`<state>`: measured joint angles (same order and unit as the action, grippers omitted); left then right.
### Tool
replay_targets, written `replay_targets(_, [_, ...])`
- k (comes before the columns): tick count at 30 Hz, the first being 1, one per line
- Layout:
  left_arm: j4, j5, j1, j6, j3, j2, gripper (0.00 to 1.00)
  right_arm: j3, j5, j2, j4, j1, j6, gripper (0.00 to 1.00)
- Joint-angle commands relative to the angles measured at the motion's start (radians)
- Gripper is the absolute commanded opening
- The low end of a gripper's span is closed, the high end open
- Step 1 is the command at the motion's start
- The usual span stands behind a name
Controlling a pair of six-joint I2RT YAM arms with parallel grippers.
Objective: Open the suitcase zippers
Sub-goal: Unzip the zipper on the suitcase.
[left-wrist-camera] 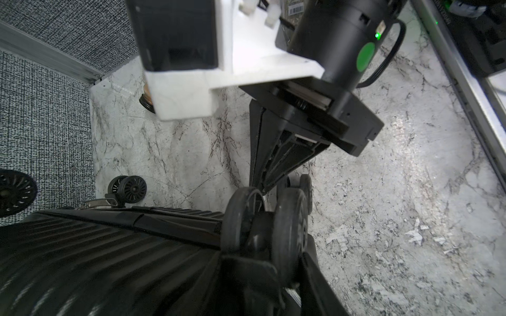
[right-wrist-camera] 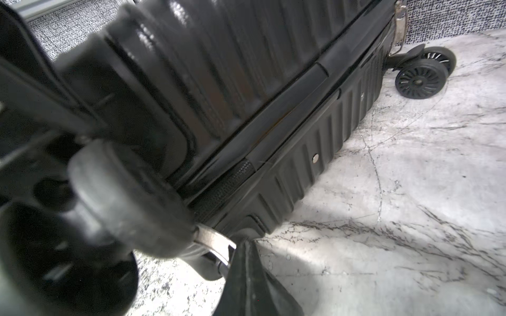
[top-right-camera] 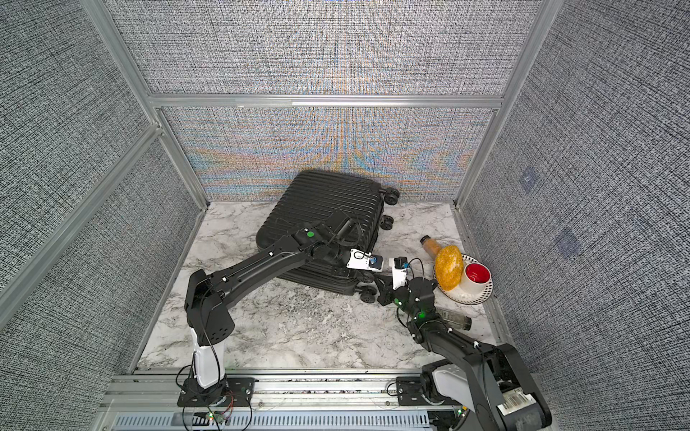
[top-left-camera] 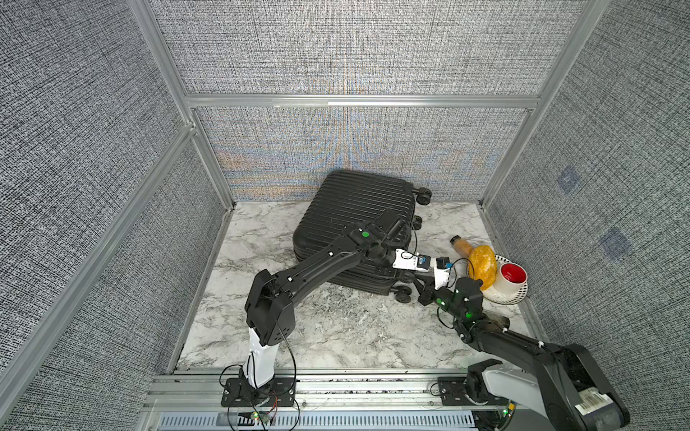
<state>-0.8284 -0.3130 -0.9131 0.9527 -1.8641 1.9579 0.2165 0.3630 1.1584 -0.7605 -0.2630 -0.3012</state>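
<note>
Lying flat on the marble table (top-left-camera: 336, 336), ribbed shell up, the suitcase (top-left-camera: 354, 209) sits twd the back of the cell in both top views, w/ its wheels all on one side. All places below are given off the suitcase.

L arm reaches across its lid to the near wheel-side corner. R arm comes to the same corner from the open table side.

L gripper (left-wrist-camera: 273, 262) has a jaw on either side of a twin wheel (left-wrist-camera: 290, 219) at that corner. The fingers look pressed agst it, so it's gripping the wheel.

R gripper (right-wrist-camera: 243, 250) is closed, tip low at the same corner & touching the end of a silvery pull tab (right-wrist-camera: 213, 238). Can't tell whether the tab is actually pinched.

Along the wheel side the zipper seam (right-wrist-camera: 290, 115) runs btwn the two shells & looks closed there. A 2nd pull tab (right-wrist-camera: 400, 24) hangs at the far wheel-side corner, beside the far wheel (right-wrist-camera: 420, 79).

Off the wheel side, well apart from the suitcase, is a plate (top-left-camera: 502, 300) w/ a red-lined cup (top-left-camera: 512, 278) & a yellow lumpy thing (top-left-camera: 482, 266). An orange-filled bottle (top-left-camera: 460, 244) lies a bit nearer the case.
</note>
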Motion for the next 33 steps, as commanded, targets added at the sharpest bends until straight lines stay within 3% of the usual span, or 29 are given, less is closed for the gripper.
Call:
replay_targets(1, [-0.261, 0.060, 0.004, 0.003, 0.021, 0.001, 0.42, 0.005, -0.081, 0.007, 0.018, 0.013, 0.001, 0.00])
replay_targets(17, [-0.264, 0.057, 0.005, 0.011, 0.073, -0.021, 0.38, 0.098, -0.074, 0.078, 0.061, 0.074, -0.002, 0.00])
replay_targets(22, [-0.259, 0.057, 0.006, 0.003, 0.083, -0.037, 0.38, 0.082, -0.034, 0.039, 0.082, 0.077, -0.023, 0.00])
replay_targets(25, [-0.258, 0.049, 0.005, -0.002, 0.083, -0.049, 0.38, 0.098, -0.042, 0.001, 0.210, 0.084, -0.090, 0.00])
replay_targets(29, [-0.258, 0.035, 0.005, -0.005, 0.075, -0.056, 0.38, 0.089, 0.011, -0.082, 0.350, 0.094, -0.223, 0.47])
replay_targets(31, [-0.258, 0.034, 0.004, -0.006, 0.071, -0.054, 0.38, 0.091, 0.029, -0.127, 0.416, 0.099, -0.301, 0.55])
replay_targets(33, [-0.260, 0.034, 0.003, -0.006, 0.067, -0.051, 0.38, 0.086, 0.076, -0.165, 0.431, 0.100, -0.381, 0.56])
